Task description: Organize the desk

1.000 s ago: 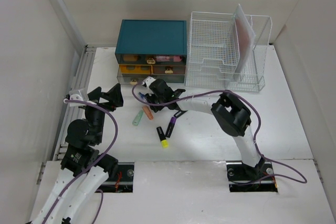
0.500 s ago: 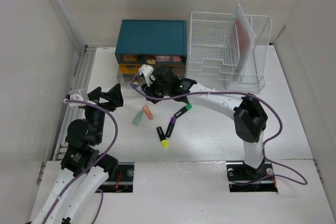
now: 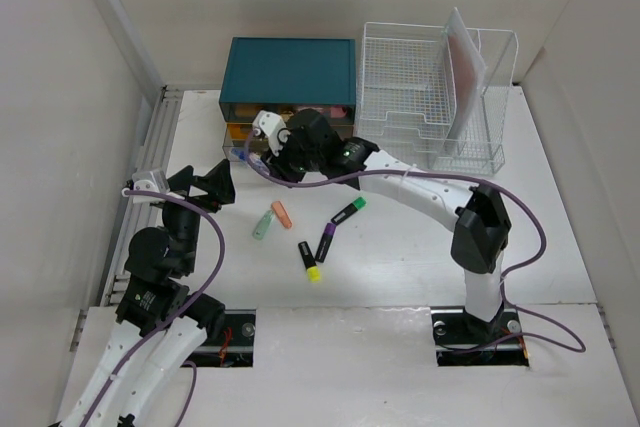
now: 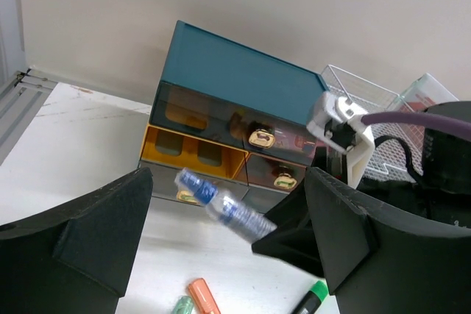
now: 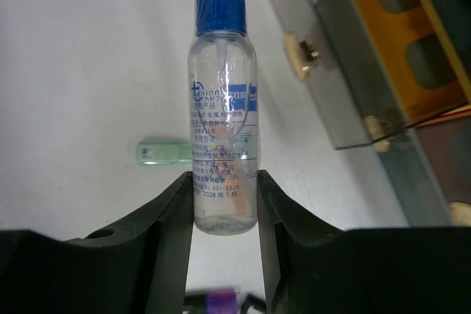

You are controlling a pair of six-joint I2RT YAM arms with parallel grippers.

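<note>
The desk (image 3: pixel 400 257) is filling the middle of the top view, the left gripper (image 4: pixel 228 237) is hanging spread and empty in its wrist view, and the right gripper (image 5: pixel 224 207) is pinching a blue-capped clear bottle (image 5: pixel 223 108) in its own.

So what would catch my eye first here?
Probably the right hand, stretched out towards the teal drawer box at the back and gripping a small clear bottle with a blue cap. Nearer the arms, coloured markers lie scattered on the white desk.
</note>
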